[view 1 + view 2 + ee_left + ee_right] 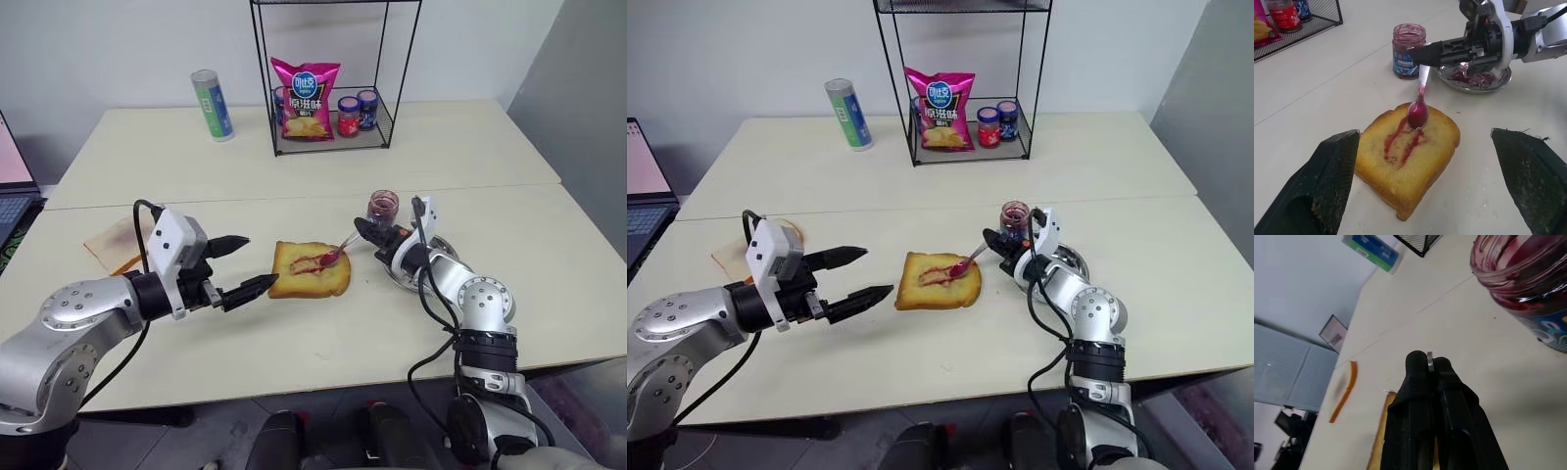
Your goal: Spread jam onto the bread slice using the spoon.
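So the big pale surface (294,176) fills most of the frame. Left pincer (240,266) sits left of centre, fingers spread wide, holding nothing. The bread slice (310,269) lies flat dead centre with streaks of jam (1398,142) on top. Right pincer (364,231), right of centre, is clamped on the spoon (1419,107), whose red-stained bowl rests at the bread's upper right edge. Open jam jar (382,206) stands just behind.

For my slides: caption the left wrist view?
Right gripper holds the spoon over the jam-streaked bread slice.
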Robot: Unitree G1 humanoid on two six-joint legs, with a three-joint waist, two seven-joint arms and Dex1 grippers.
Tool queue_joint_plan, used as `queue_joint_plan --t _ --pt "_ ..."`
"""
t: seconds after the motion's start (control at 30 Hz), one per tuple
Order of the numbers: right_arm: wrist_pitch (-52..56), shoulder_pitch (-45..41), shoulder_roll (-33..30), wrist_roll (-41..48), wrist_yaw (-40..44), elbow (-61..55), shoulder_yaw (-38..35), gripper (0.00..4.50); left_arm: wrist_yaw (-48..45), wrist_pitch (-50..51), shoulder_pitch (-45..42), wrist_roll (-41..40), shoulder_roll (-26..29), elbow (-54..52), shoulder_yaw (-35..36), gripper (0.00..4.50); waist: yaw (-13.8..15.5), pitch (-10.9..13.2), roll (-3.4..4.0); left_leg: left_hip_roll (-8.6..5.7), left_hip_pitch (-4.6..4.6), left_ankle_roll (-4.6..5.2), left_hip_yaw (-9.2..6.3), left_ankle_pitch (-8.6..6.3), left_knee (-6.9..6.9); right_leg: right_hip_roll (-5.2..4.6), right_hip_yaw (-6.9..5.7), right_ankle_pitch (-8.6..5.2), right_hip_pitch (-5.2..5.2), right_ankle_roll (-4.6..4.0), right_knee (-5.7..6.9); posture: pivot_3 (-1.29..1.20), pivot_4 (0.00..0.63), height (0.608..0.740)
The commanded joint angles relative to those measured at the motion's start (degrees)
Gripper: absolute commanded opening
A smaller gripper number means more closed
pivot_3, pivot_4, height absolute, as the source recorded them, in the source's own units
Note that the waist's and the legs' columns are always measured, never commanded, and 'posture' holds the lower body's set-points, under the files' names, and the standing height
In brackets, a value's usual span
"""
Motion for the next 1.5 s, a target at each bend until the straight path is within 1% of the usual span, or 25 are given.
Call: queue_joint_plan --t 0.03,0.13,0.23,0.37,0.5,0.53,0.6,0.67,0.87,0.97,1.07,1.37,1.47,1.5 --pt "2.1 -1.7 1.3 9.6 -0.6 -6.1 -2.6 0.06 -0.3 -1.4 -1.5 0.7 0.0 0.2 -0.3 4.50 0.0 0.0 0.01 0.00 0.00 0.00 -0.01 0.00 0.00 0.00 0.00 0.00 0.00 0.00 0.00 0.00 0.150 0.740" --pt "2.9 -1.8 0.3 14.9 -1.9 -9.8 -3.6 0.06 -1.0 -1.4 -2.7 0.7 0.0 0.6 -0.9 4.50 0.0 0.0 0.01 0.00 0.00 0.00 -0.02 0.00 0.00 0.01 -0.02 0.00 0.00 0.00 0.00 0.00 0.150 0.740" --pt "2.7 -1.7 -1.3 17.9 -3.7 -11.8 -4.1 0.06 -1.2 -1.1 -4.8 0.5 -0.3 0.9 -2.0 4.50 0.1 0.0 0.01 0.00 -0.01 0.00 -0.02 0.00 0.00 0.01 -0.03 0.00 0.00 0.00 -0.02 0.00 0.150 0.740" --pt "1.7 -1.3 -4.9 22.3 -6.3 -15.8 -5.0 0.06 -1.4 -0.5 -9.0 -0.1 -1.9 0.7 -5.9 4.50 0.1 0.0 0.02 -0.04 -0.04 0.00 0.00 0.00 0.02 0.01 -0.02 0.01 0.02 0.02 -0.05 0.00 0.150 0.740" --pt "0.1 0.4 -10.9 22.9 -7.9 -20.2 -6.6 0.06 -3.0 -1.1 -14.7 1.2 -5.3 1.2 -13.3 4.50 0.2 0.0 0.02 -0.05 -0.07 0.00 0.01 0.00 0.01 0.02 0.00 0.02 0.01 0.05 -0.07 0.00 0.150 0.740" --pt "-0.4 1.3 -13.2 22.4 -7.6 -20.6 -7.5 0.06 -3.9 -2.0 -16.4 2.6 -6.5 2.4 -15.9 4.50 0.2 0.0 0.02 -0.08 -0.08 0.00 0.01 0.00 0.02 0.17 0.01 0.02 0.02 0.07 -0.08 0.00 0.150 0.740" --pt "-1.8 4.6 -18.1 19.4 -6.8 -20.6 -10.0 0.06 -6.1 -5.3 -20.4 7.0 -9.1 5.7 -22.0 4.50 0.3 0.0 0.01 -0.12 -0.11 0.00 0.00 0.00 0.02 0.19 0.01 0.02 0.02 0.12 -0.08 0.00 0.150 0.740" --pt "-3.3 7.8 -21.4 16.9 -5.9 -20.4 -10.9 0.06 -7.5 -8.3 -23.3 11.1 -10.7 8.5 -26.4 4.50 0.7 0.0 0.01 -0.18 -0.11 0.00 0.00 0.00 0.05 0.18 0.03 -0.01 0.06 0.16 -0.09 0.00 0.150 0.740" --pt "-8.4 16.1 -23.4 12.1 -2.7 -17.5 -11.4 0.06 -10.3 -15.6 -28.5 18.7 -16.8 16.1 -33.4 4.50 -0.1 0.0 -0.01 -0.10 -0.09 0.01 0.15 0.00 0.04 0.24 0.18 0.01 0.00 0.22 -0.06 0.00 0.150 0.740" --pt "-10.3 17.3 -23.2 9.9 -0.9 -15.2 -10.3 0.06 -10.6 -17.6 -29.1 20.4 -18.8 18.5 -33.9 4.50 -0.1 0.0 0.00 -0.02 -0.03 0.01 0.18 -0.01 0.03 0.37 0.23 0.00 -0.01 0.20 -0.01 0.00 0.150 0.740" --pt "-12.0 17.1 -22.9 8.1 1.1 -12.4 -9.3 0.06 -11.0 -18.1 -28.9 20.9 -19.7 19.2 -33.3 4.50 -0.1 0.0 0.01 0.05 0.00 0.02 0.14 -0.01 0.03 0.46 0.21 0.00 0.00 0.20 0.03 0.00 0.150 0.740" --pt "-15.0 15.6 -23.4 3.6 5.5 -3.4 -8.1 0.06 -10.0 -17.1 -26.2 21.0 -19.1 16.8 -31.7 4.50 0.1 0.0 0.01 -0.01 -0.05 0.02 0.18 -0.01 0.05 0.41 0.25 0.01 0.01 0.22 -0.02 0.00 0.150 0.740" --pt "-15.9 14.9 -23.9 2.3 6.2 -0.9 -8.7 0.06 -9.2 -16.6 -25.3 21.0 -19.0 15.8 -31.2 4.50 0.1 0.0 0.01 0.00 -0.04 0.02 0.14 -0.01 0.07 0.42 0.22 0.01 0.01 0.22 0.01 0.00 0.150 0.740" --pt "-16.1 14.6 -23.8 2.1 6.2 -0.3 -8.9 0.26 -9.2 -16.6 -25.0 21.0 -18.9 15.5 -31.1 4.50 0.1 0.0 0.01 0.00 -0.03 0.02 0.13 -0.01 0.07 0.42 0.21 0.01 0.02 0.21 0.01 0.00 0.150 0.740"
